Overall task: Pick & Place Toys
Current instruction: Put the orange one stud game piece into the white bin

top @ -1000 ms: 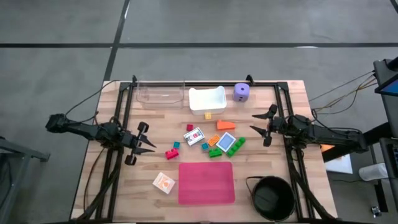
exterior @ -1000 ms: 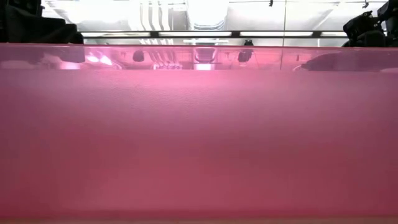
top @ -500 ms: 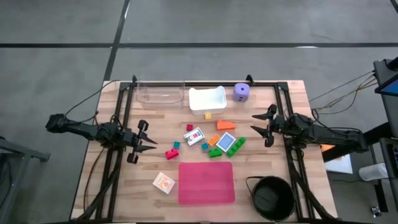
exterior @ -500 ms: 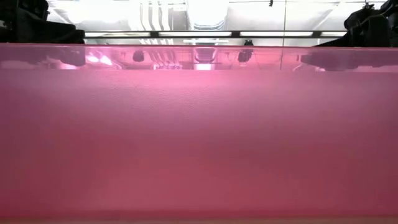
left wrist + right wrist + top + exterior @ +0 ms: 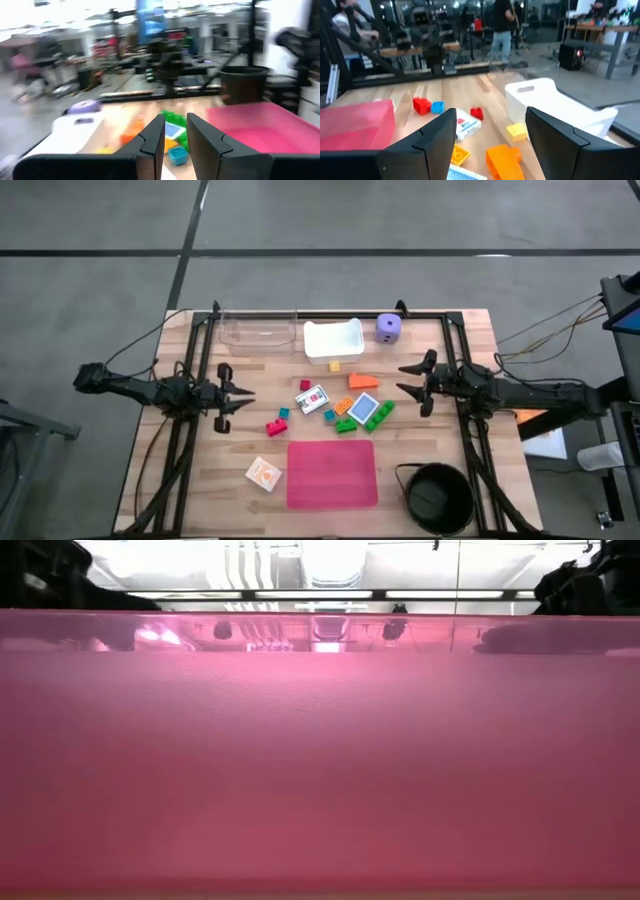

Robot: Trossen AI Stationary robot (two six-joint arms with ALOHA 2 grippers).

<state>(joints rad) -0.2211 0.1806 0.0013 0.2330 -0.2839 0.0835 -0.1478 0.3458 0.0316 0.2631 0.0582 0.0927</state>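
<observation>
The toys lie on the wooden table's middle: a purple die (image 5: pixel 389 328), an orange block (image 5: pixel 362 381), a yellow block (image 5: pixel 334 365), green blocks (image 5: pixel 383 412), red blocks (image 5: pixel 276 425), a white card (image 5: pixel 312 398), a blue card (image 5: pixel 365 410) and an orange card (image 5: pixel 264 472) at the near left. My left gripper (image 5: pixel 240 395) (image 5: pixel 175 142) hangs slightly open left of them, pointing level at them. My right gripper (image 5: pixel 412 380) (image 5: pixel 490 145) hangs open right of them, fingers level, nothing between them. Its wrist view shows the orange block (image 5: pixel 502 157) and yellow block (image 5: pixel 516 131) ahead.
A white tub (image 5: pixel 333 340) and a clear tray (image 5: pixel 258 330) stand at the far edge. A pink mat (image 5: pixel 332 473) lies near the front edge and fills the low view (image 5: pixel 320 760). A black bucket (image 5: pixel 436 495) stands at the near right corner.
My left gripper has swung about in place, from pointing slantwise toward the near edge to pointing straight at the toys. My right gripper has reached a little toward the table's middle. No toy has moved.
</observation>
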